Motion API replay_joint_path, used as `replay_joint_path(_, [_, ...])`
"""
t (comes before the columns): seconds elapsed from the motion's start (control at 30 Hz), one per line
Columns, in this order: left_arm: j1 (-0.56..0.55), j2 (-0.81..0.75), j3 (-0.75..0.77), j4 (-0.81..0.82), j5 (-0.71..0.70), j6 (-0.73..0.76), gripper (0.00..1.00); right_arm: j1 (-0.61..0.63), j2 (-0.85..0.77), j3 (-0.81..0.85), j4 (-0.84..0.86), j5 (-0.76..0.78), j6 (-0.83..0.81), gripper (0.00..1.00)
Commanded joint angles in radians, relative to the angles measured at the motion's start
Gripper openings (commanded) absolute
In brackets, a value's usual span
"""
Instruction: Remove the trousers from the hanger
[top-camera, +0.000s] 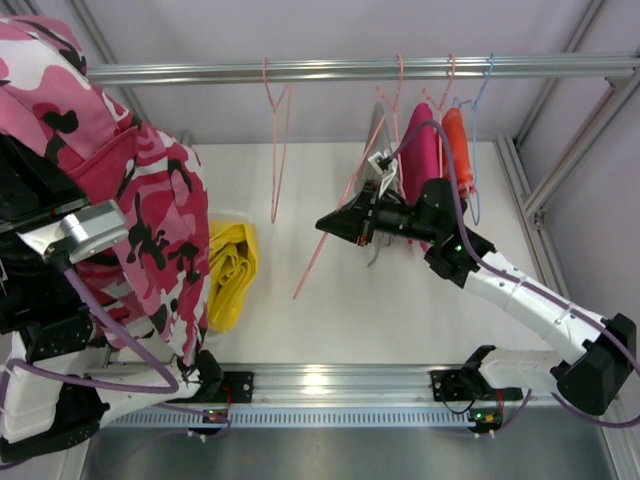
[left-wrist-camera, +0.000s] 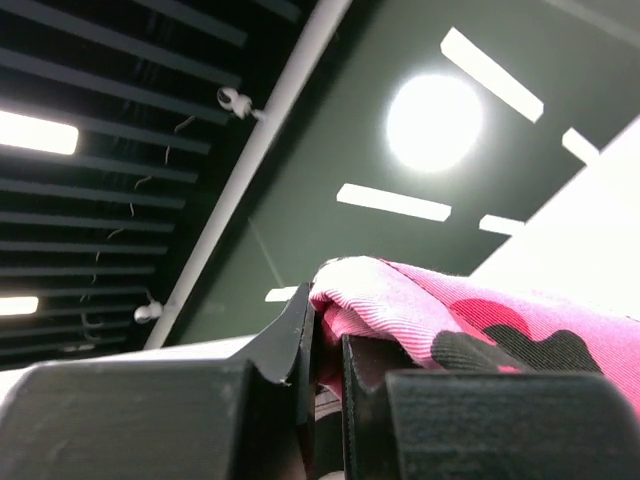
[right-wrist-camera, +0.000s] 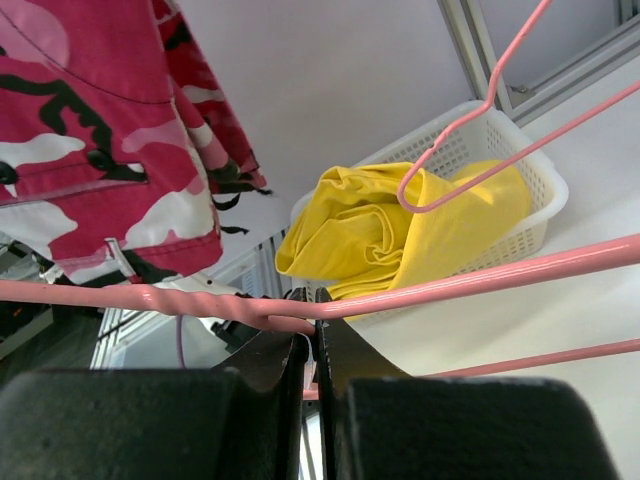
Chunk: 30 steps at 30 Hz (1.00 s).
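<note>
Now | seems done with the pull-off step | pinches pink camo trousers in left gripper, held up high at the left | clamps bare pink hanger in right gripper, under rail's middle | next: calls for setting trousers down, then reaching magenta pair and orange pair hanging at rail's right

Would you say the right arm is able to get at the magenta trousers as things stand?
Probably not yet: the right end effector is shut on a pink hanger, though the magenta trousers hang close beside it.
</note>
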Motion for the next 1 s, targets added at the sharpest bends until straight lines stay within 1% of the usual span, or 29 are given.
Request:
replay_joint_path(0.0, [0.0, -0.053, -0.035, 0.118, -0.095, 0.14, 0.0, 0.019, 0.019, 0.062, 0.031, -0.013, -0.017, 0.0])
replay_joint_path(0.23, [0.0, -0.09, -0.05, 0.156, -0.207, 0.233, 0.0, 0.026, 0.066, 0.096, 0.038, -0.024, -0.006, 0.0])
replay_joint_path(0.5, [-0.007, -0.153, -0.173, 0.221, -0.291, 0.376, 0.0, 0.027, 0.108, 0.12, 0.057, -0.033, 0.003, 0.0])
replay_joint_path(0.53, [-0.007, -0.153, -0.175, 0.232, -0.31, 0.411, 0.0, 0.029, 0.114, 0.123, 0.057, -0.036, 0.005, 0.0])
replay_joint_path(0.63, [-0.009, -0.148, -0.161, 0.255, -0.325, 0.456, 0.0, 0.027, 0.124, 0.128, 0.063, -0.04, 0.008, 0.0])
replay_joint_path(0.77, [-0.012, -0.138, -0.15, 0.221, -0.397, 0.448, 0.0, 0.027, 0.141, 0.135, 0.074, -0.047, 0.015, 0.0])
replay_joint_path(0.8, [-0.018, -0.145, -0.178, 0.188, -0.435, 0.441, 0.0, 0.027, 0.146, 0.14, 0.077, -0.047, 0.015, 0.0])
replay_joint_path(0.87, [-0.033, -0.153, -0.222, 0.181, -0.465, 0.451, 0.0, 0.027, 0.148, 0.143, 0.077, -0.047, 0.017, 0.0])
replay_joint_path(0.97, [-0.092, -0.161, -0.303, 0.183, -0.55, 0.479, 0.0, 0.027, 0.144, 0.142, 0.077, -0.045, 0.022, 0.0])
